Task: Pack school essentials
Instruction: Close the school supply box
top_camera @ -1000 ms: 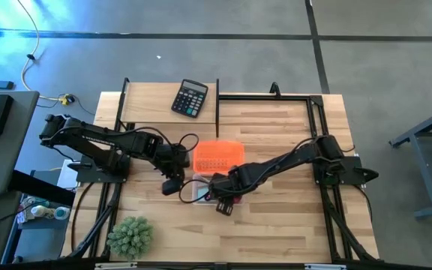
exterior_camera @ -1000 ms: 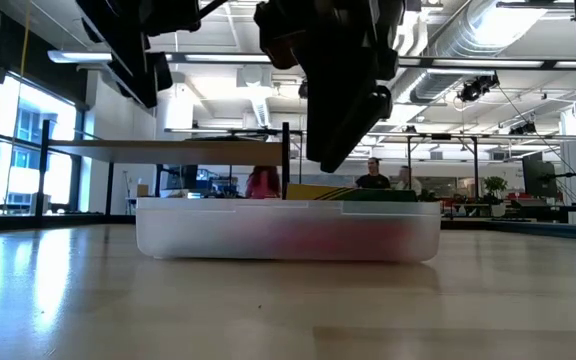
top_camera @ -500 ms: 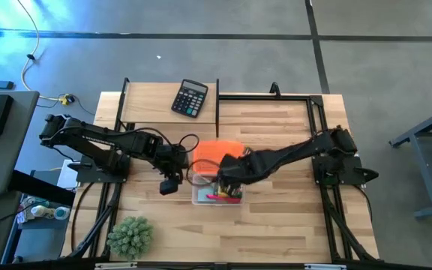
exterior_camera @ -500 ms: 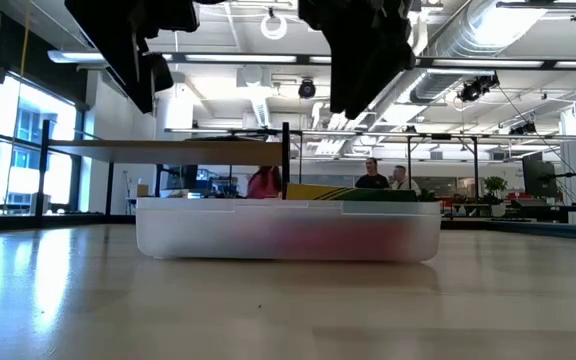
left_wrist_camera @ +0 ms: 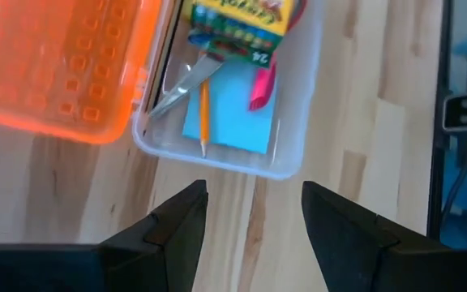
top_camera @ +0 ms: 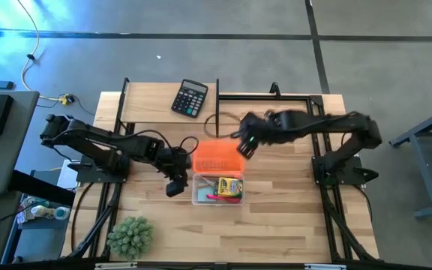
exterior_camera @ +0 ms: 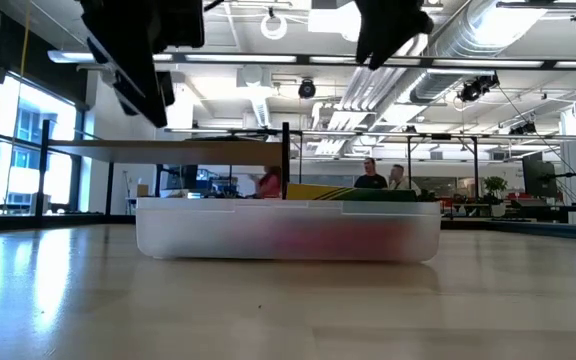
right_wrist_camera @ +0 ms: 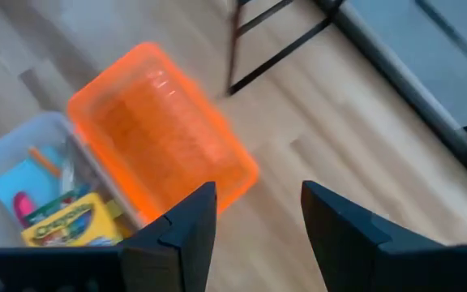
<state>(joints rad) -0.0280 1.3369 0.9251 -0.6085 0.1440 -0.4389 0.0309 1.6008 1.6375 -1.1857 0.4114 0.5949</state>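
At the near edge of the wooden surface [top_camera: 276, 225] stands a spiky green plant [top_camera: 130, 237], off to the left. Farther in, near the middle, sits a clear box [top_camera: 217, 190] with its orange lid [top_camera: 217, 157] hinged open on the far side, touching the box's rim. Inside the box lie a yellow-and-green crayon box [left_wrist_camera: 238, 22], a pale blue note pad [left_wrist_camera: 232, 113], a pencil [left_wrist_camera: 203, 113] across the pad, scissors [left_wrist_camera: 183, 83] with their blades beside the pencil, and a pink pen [left_wrist_camera: 263, 83] along the pad's other edge; the crayon box overlaps the ends of the others. Just left of the box, the left pincer [top_camera: 173, 185] hangs above the surface with its fingers [left_wrist_camera: 177, 227] spread and nothing between them. Beyond the lid, the right pincer [top_camera: 243, 144] is raised over the surface near the lid's far right corner; its fingers [right_wrist_camera: 186, 231] are also spread and empty, and its wrist view looks down on the lid and the open box. At the far side of the surface, left of a black frame post, lies a black calculator [top_camera: 190, 98]. In the low view the box shows as a frosted tray with the crayon box's top edge above its rim, and people stand in the room well behind it.
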